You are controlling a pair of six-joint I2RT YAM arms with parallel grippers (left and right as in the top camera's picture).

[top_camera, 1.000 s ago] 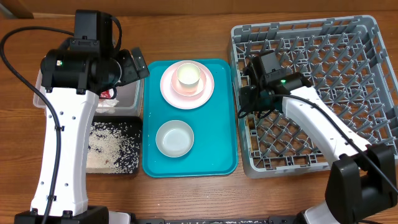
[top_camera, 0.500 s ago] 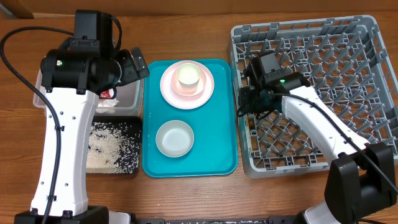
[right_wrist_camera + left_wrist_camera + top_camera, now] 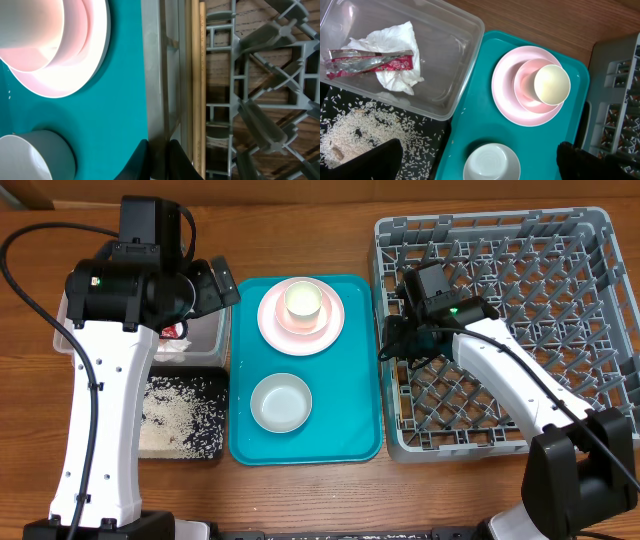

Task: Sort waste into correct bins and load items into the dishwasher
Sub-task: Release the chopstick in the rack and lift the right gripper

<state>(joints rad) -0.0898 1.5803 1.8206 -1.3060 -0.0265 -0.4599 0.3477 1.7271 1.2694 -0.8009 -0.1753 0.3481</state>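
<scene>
A wooden table [image 3: 310, 230] is shown from above, with a teal tray [image 3: 350, 410] at its centre. Nearest, a lone bowl [image 3: 280, 402] is seen on the near half of the teal tray. Rice [image 3: 165, 415] is spread in the black tray [image 3: 205, 442] just to its left. Farther back, on the teal tray's far half, a plate [image 3: 270, 330] is topped by a stacked bowl [image 3: 527, 95] and a cup [image 3: 305, 301]. Left of that end, the napkin [image 3: 395, 75] and wrapper [image 3: 370, 60] are contained in the tub [image 3: 465, 60].

The left gripper [image 3: 477, 162] is held above the teal tray's left side, fingers spread wide and empty. Right of the teal tray, chopsticks [image 3: 196, 75] are laid inside the rack [image 3: 500, 222], along its nearest wall. The right gripper [image 3: 159, 160] is clamped on that wall, fingers nearly closed.

Waste sorting is judged finished and loading is judged to be in hand, as no dish is yet racked. The next move likely calls for the cup to be lifted off the stack, or the lone bowl to be taken by its rim. It would then be carried right and set between pegs.
</scene>
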